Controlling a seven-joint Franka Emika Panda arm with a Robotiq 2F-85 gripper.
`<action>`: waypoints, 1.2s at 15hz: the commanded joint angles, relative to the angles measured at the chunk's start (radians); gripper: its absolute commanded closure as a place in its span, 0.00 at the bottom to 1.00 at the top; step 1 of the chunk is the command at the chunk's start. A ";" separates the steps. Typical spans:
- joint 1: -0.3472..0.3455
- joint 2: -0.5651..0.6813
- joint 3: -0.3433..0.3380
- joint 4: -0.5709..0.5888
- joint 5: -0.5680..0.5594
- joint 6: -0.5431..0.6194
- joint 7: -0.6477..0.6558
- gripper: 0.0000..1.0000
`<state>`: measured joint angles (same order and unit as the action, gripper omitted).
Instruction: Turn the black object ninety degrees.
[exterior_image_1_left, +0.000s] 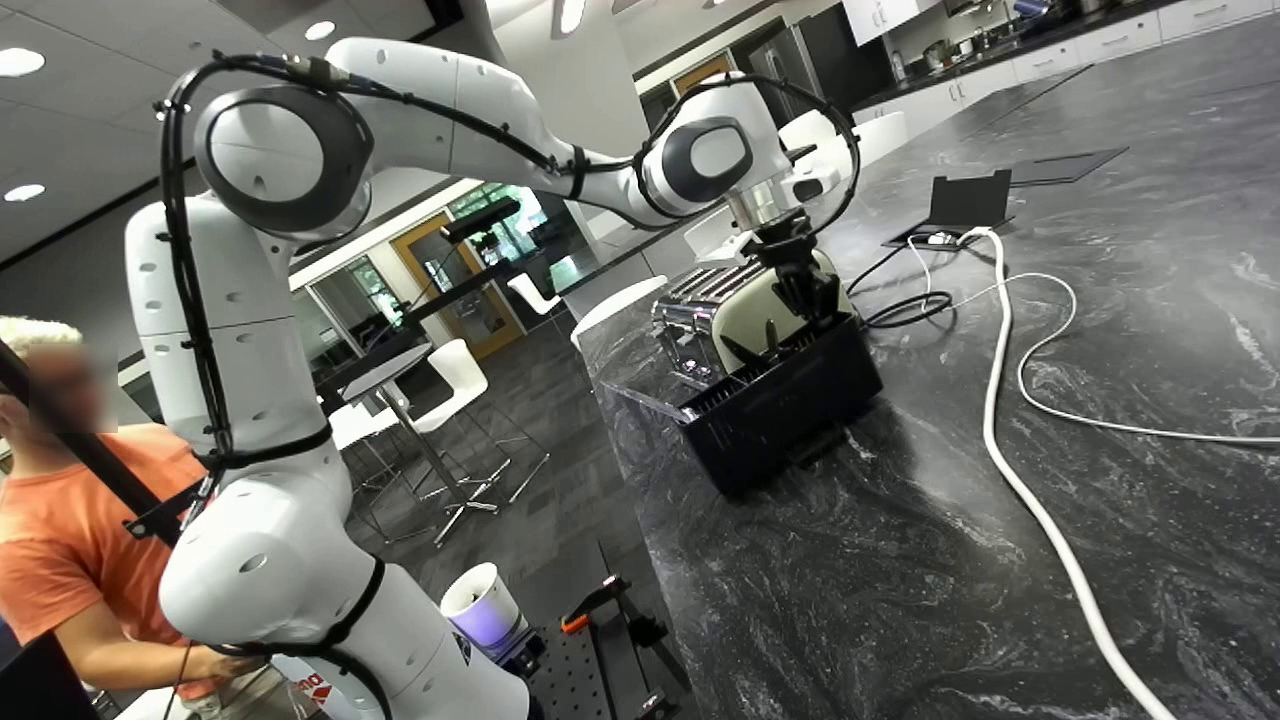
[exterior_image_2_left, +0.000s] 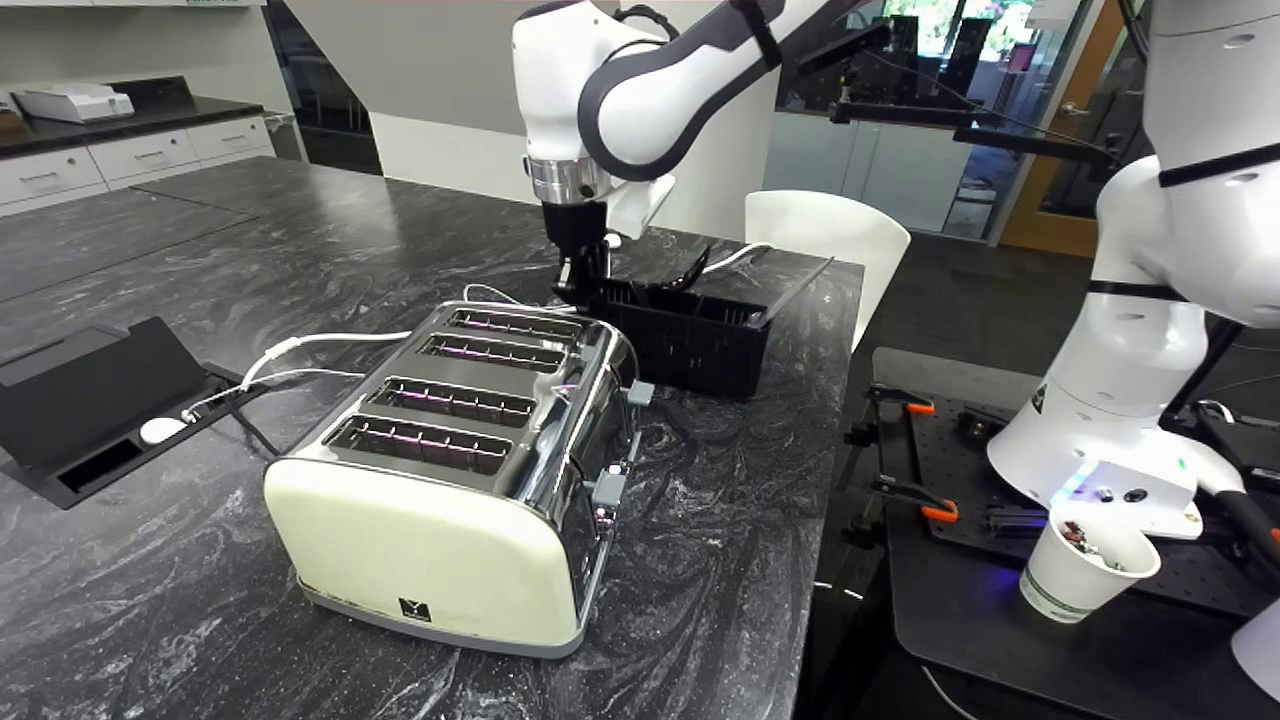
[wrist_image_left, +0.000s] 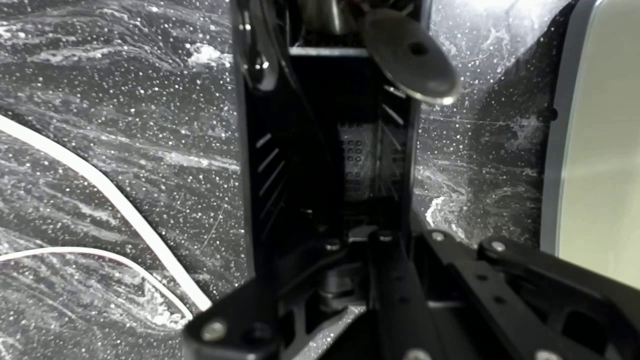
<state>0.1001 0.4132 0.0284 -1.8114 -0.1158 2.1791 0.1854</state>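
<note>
We find the black case (exterior_image_2_left: 685, 348) on the counter (exterior_image_2_left: 720, 570) beside the cream toaster (exterior_image_2_left: 450, 485), one short end towards the edge by the robot's base (exterior_image_2_left: 1080, 450); in an exterior view a corner (exterior_image_2_left: 845, 280) lies beyond it. A grey strip (exterior_image_2_left: 797, 292) and a curved black piece (exterior_image_2_left: 690, 273) rise from the case's open top. The gripper (exterior_image_2_left: 580, 285) is low at the opposite end; we cannot tell whether it grips the case.

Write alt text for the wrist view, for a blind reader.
Open black case from above, the hand overlapping its lower end; a rounded grey piece juts over its right rim. White cables left, part of a cream toaster right.
</note>
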 joint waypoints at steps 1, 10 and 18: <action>0.007 0.047 -0.010 0.078 -0.003 -0.068 -0.005 0.99; 0.004 0.063 -0.011 0.103 0.003 -0.089 -0.010 0.56; -0.016 -0.070 -0.003 0.005 0.012 -0.109 -0.068 0.00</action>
<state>0.0964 0.4418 0.0236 -1.7372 -0.1158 2.1177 0.1725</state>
